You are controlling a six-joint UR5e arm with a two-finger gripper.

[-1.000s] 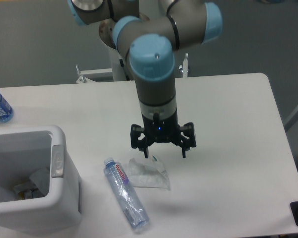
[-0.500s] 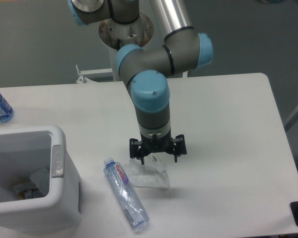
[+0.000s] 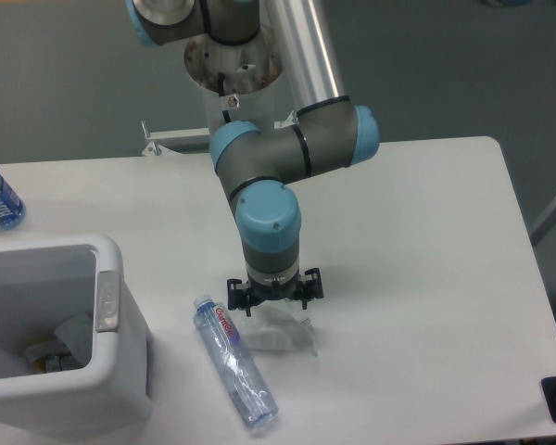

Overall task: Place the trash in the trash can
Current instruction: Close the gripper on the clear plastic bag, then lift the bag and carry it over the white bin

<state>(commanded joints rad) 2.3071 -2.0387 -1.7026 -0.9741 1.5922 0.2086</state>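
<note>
Wrapper (image 3: 278,332) near table (image 3: 426,278) front edge, under gripper (image 3: 274,298), fingers apart.
Thin film; could slip out, or nudge bottle (image 3: 234,362) just beside.

Arm lowered and swung toward 7 o'clock over the last second, gripper (image 3: 273,300) dropped to hover above the wrapper's (image 3: 280,332) 12 o'clock edge, jaws remained spread, elbow joints slid lower in view
</note>
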